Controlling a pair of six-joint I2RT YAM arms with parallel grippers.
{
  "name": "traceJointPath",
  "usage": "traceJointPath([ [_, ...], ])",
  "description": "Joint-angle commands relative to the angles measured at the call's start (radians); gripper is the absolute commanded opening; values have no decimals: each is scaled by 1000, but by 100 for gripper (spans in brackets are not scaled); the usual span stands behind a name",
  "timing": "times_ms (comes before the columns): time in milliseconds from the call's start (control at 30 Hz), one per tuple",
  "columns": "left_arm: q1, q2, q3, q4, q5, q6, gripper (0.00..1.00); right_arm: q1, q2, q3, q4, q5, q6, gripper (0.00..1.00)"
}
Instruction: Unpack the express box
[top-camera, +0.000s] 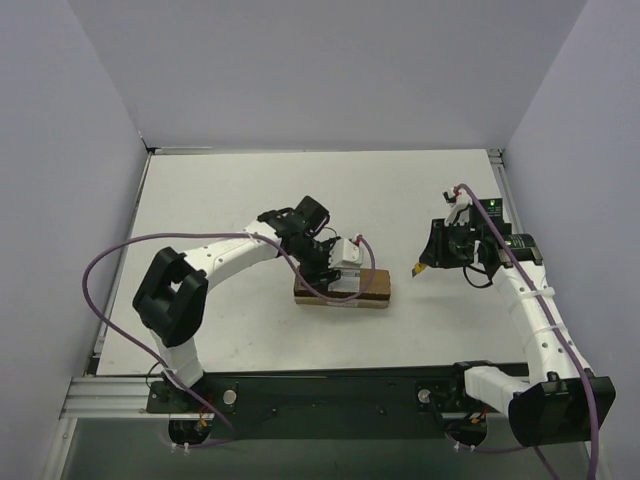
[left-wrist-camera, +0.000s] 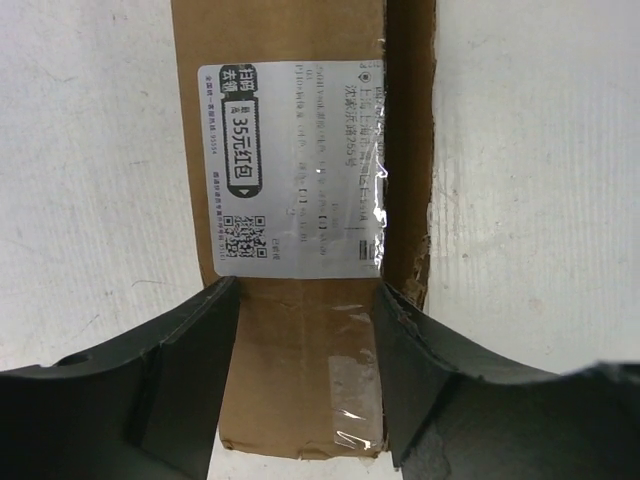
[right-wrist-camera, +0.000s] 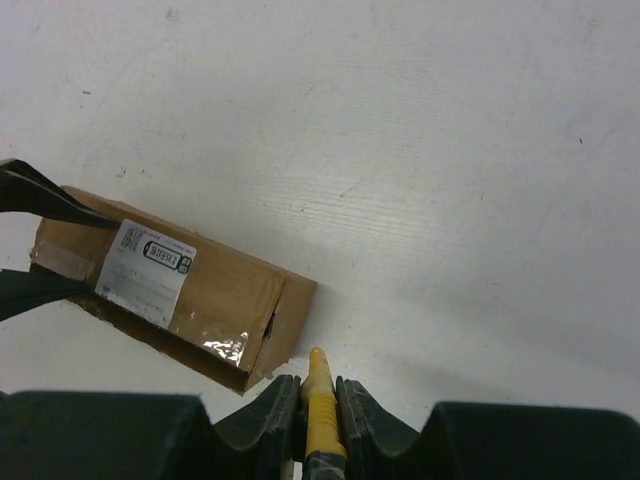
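The express box (top-camera: 343, 290) is a long brown cardboard parcel lying flat on the white table, with its white label (left-wrist-camera: 290, 170) and tape on top. My left gripper (top-camera: 338, 268) reaches down over its left end. In the left wrist view the gripper (left-wrist-camera: 307, 300) straddles the box (left-wrist-camera: 300, 380) with both fingers (left-wrist-camera: 190, 380) closing on its long sides. My right gripper (top-camera: 432, 258) is shut on the yellow utility knife (right-wrist-camera: 320, 400) and hovers to the right of the box. The knife tip (top-camera: 413, 270) points at the box's right end (right-wrist-camera: 285, 320), a short gap away.
Grey walls enclose the white table (top-camera: 250, 190) on the left, back and right. A black and metal rail (top-camera: 330, 390) with the arm bases runs along the near edge. Purple cables (top-camera: 110, 255) loop off both arms.
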Motion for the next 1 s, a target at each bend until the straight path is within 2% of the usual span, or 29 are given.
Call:
traceJointPath([
  [0, 100, 142, 196, -182, 124, -36, 59, -6, 36, 31, 14, -16, 12, 0],
  [133, 197, 363, 466, -430, 284, -73, 53, -9, 70, 45, 19, -16, 9, 0],
  [167, 215, 404, 582, -470, 327, -77, 52, -9, 85, 48, 22, -17, 8, 0],
  [233, 253, 521, 690, -562, 362, -113, 49, -11, 104, 54, 32, -19, 6, 0],
  [500, 344, 863, 1119, -753, 574, -232, 47, -14, 232, 150, 68, -19, -3, 0],
  [633, 388, 896, 1115, -699, 608, -308, 48, -17, 305, 213, 78, -16, -12, 0],
  [833, 427, 883, 1089, -684, 602, -314, 58, -25, 432, 316, 97, -14, -12, 0],
  [967, 479, 802, 1075, -534, 534, -438, 62, -26, 510, 370, 141, -8, -40, 0],
])
